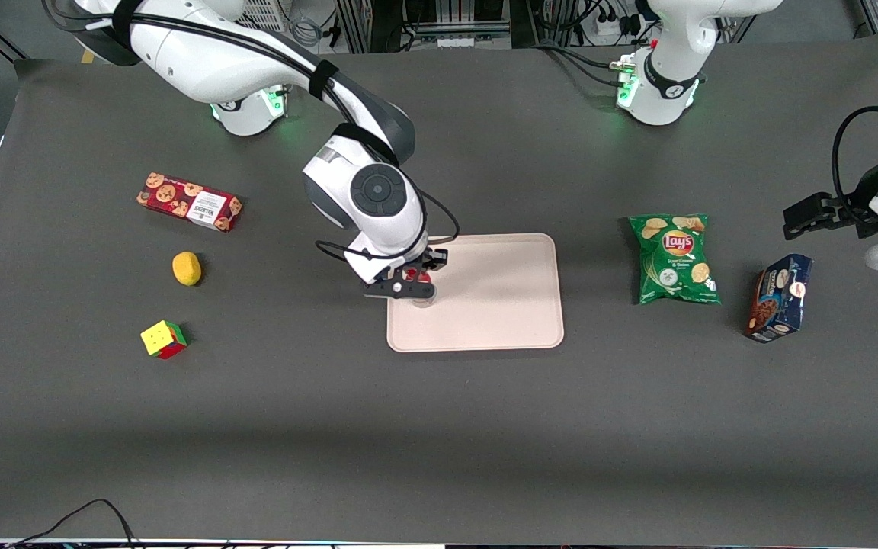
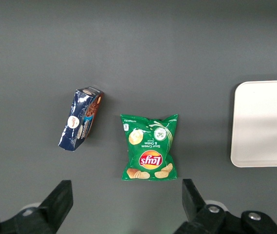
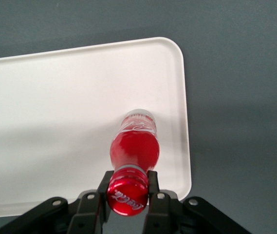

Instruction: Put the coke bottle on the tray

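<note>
Pincer: the pincer (image 3: 127, 194) grips the coke bottle (image 3: 134, 146) by its red cap.
Bottle: upright, its clear base on the tray (image 1: 500, 305) near the rim at the working arm's end.
Bench: a dark grey bench (image 1: 439, 427) carries the tray mid-table.
Room: cables and metal racking line the bench's far edge.

Working arm's end of the table (image 1: 439, 427): red cookie box (image 1: 189, 201), lemon (image 1: 187, 268) nearer the front camera, Rubik's cube (image 1: 163, 338) nearer still. Parked arm's end: green Lay's chip bag (image 1: 674, 259) lying flat, blue cookie box (image 1: 779, 297) beside it, closer to the table's end.
</note>
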Tool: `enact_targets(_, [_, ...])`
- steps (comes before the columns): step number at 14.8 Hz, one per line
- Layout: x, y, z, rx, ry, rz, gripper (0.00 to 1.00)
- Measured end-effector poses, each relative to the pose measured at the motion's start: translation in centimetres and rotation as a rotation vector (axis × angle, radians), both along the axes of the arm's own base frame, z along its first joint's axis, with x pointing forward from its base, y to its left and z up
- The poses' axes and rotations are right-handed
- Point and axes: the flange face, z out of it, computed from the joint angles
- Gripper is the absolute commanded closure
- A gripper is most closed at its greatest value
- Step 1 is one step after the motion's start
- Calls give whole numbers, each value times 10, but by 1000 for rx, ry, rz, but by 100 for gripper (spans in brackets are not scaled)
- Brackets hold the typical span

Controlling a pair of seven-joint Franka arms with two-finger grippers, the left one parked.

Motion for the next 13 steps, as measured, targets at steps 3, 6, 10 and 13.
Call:
enact_targets(3, [0,-1,0,0,1,-1,100])
enact_targets(6, [0,-1,0,0,1,-2,42])
enact_targets(10, [1,-2,-1,-1,1,-5,0])
enact_targets(13, [4,-5,0,0,-1,-19,0])
